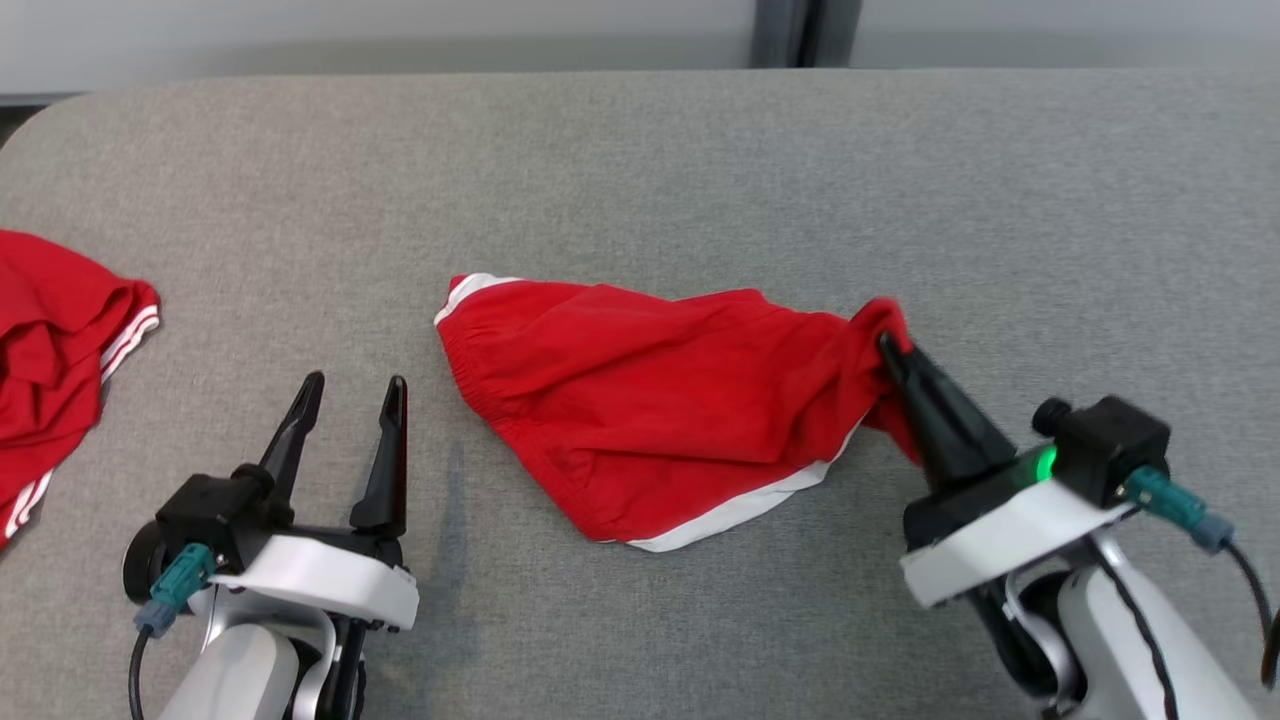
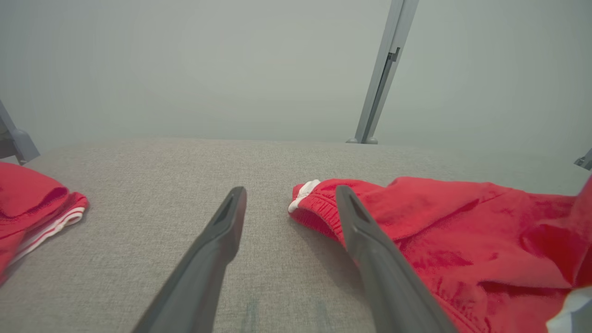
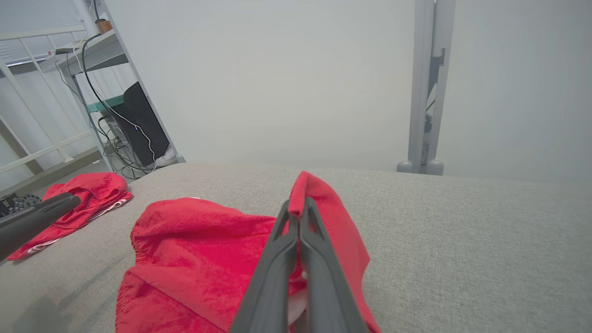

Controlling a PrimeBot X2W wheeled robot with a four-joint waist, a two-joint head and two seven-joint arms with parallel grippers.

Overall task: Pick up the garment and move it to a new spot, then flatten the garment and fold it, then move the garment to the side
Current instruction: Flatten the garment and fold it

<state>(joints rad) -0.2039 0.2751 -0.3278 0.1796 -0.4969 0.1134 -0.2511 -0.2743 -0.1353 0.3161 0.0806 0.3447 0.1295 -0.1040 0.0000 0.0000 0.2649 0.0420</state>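
The garment (image 1: 640, 400) is a pair of red shorts with white trim, lying crumpled on the grey table (image 1: 640, 170) at the centre. My right gripper (image 1: 886, 345) is shut on its right end, which is lifted into a bunched peak; the right wrist view shows the red cloth (image 3: 319, 217) pinched between the closed fingers. My left gripper (image 1: 352, 385) stands open just left of the garment's waistband (image 2: 319, 208), holding nothing and not touching it. In the left wrist view its right finger (image 2: 370, 245) overlaps the waistband edge.
A second red garment with white stripes (image 1: 50, 370) lies at the table's left edge, also seen as a red heap (image 2: 32, 208) (image 3: 88, 194). A grey post (image 2: 384, 69) stands behind the table's far edge. Bare table lies beyond and to the right.
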